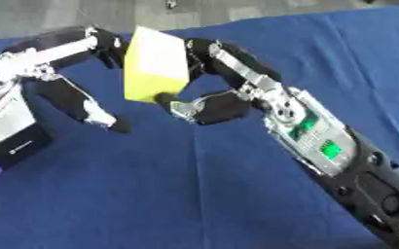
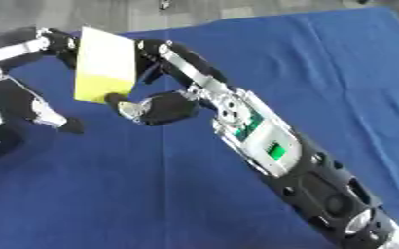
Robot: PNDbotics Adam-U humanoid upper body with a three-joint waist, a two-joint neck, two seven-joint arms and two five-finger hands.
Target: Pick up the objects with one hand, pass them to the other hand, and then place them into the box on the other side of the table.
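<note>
Pale yellow rectangular block point(image 1: 156, 63) upright btwn hands: right hand point(image 1: 216, 99) pinches its right side, left hand point(image 1: 83, 82) fingers spread open just left, not gripping.

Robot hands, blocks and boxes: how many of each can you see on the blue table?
Yellow block: 1
Robot hands: 2, the left hand and the right hand
Box at the left edge: 1
Blue tablecloth: 1
Total: 5
</note>
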